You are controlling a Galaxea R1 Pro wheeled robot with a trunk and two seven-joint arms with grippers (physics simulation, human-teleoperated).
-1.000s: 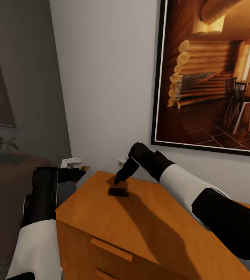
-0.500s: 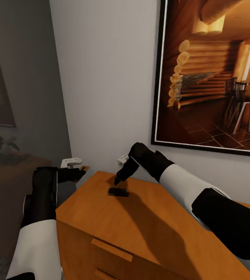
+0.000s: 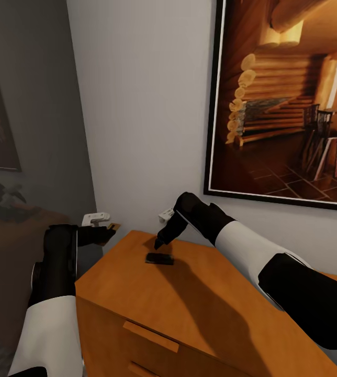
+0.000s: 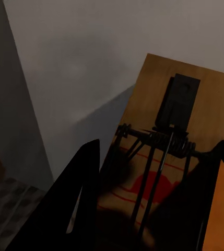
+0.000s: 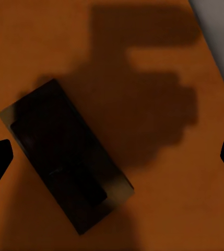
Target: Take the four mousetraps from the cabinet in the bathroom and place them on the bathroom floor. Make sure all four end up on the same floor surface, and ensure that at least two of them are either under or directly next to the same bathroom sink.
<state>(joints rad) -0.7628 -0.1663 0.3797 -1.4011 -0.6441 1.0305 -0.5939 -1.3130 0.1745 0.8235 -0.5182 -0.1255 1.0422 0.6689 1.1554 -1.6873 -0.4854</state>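
one mousetrap [image 4: 158, 172] sat clamped between the left gripper's [image 3: 105, 228] fingers [image 4: 72, 209], its tan board, red mark and wire spring plain in the left wrist view, held in the air beside the orange dresser [image 3: 200, 298] and close to the grey wall [image 3: 137, 104]. no bathroom floor or sink showed, but the step in hand looked like picking up a second trap with the right gripper: doing it well would mean a firm pinch on the board's edges, the trap already held kept level and clear of the dresser's corner. two fingers of the right gripper [image 3: 159, 242] stood wide apart, gripping nothing, their tips just above the dresser's top and straddling a small dark flat block [image 5: 65, 157] lying there. that block was a second trap; it looked dark in the shadow. best to lower the right gripper and grasp that trap before driving.
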